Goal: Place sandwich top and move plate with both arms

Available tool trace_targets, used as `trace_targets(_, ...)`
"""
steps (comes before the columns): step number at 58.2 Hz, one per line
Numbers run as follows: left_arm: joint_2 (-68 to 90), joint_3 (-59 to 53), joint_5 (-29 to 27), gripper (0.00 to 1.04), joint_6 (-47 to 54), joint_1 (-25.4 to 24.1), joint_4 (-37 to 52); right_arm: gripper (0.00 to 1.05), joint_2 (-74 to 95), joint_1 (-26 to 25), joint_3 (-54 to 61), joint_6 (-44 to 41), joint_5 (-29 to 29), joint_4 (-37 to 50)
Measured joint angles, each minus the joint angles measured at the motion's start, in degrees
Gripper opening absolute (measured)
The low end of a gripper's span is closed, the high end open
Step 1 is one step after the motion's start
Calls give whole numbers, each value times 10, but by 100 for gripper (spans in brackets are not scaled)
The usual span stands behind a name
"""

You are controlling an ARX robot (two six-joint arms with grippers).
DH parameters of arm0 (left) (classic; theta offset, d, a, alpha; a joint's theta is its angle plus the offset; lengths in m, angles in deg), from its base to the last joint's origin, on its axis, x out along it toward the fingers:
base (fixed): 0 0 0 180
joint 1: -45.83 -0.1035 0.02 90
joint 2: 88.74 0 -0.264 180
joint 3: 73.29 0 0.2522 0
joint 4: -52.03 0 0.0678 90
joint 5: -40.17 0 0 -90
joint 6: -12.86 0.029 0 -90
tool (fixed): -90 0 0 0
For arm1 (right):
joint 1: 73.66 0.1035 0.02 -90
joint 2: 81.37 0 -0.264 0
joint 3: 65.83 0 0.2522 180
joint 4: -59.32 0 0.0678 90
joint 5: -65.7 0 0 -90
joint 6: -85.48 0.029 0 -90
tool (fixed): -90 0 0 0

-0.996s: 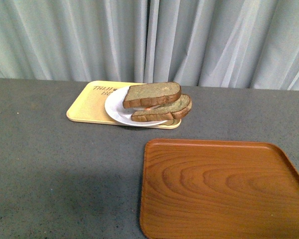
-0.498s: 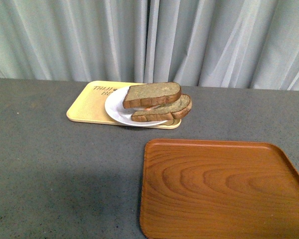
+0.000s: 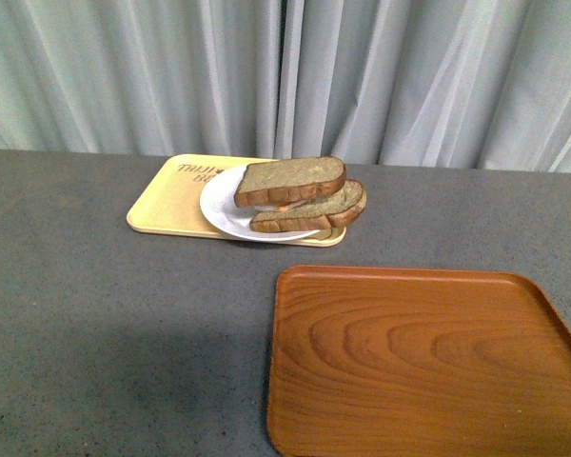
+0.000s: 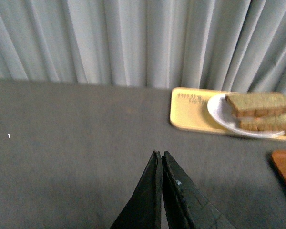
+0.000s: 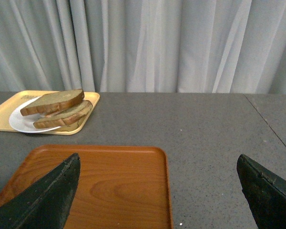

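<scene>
The sandwich top (image 3: 291, 179), a speckled brown slice with a dark crust, lies on another slice on the white plate (image 3: 221, 208). The plate sits on the right part of the pale yellow tray (image 3: 167, 202), far across the table. The stack also shows in the left wrist view (image 4: 259, 103) and the right wrist view (image 5: 53, 102). Neither arm shows in the front view. My left gripper (image 4: 160, 153) is shut and empty, over bare table well short of the plate. My right gripper (image 5: 158, 162) is wide open and empty, over the near right corner of the brown tray.
A brown wood-grain tray (image 3: 419, 362) lies empty at the front right of the grey table (image 3: 105, 324). It also shows in the right wrist view (image 5: 109, 186). A grey curtain (image 3: 285, 76) hangs behind the table's far edge.
</scene>
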Motion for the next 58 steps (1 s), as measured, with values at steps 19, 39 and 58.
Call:
trace_targets(19,-19,0,0,2,1,0,-10,96,0,0,0,0,0,0)
trace_targets(39,-19,0,0,57,1,0,-10,96,0,0,0,0,0,0)
trace_targets(58,-19,0,0,95,2,0,-10,96,0,0,0,0,0,0)
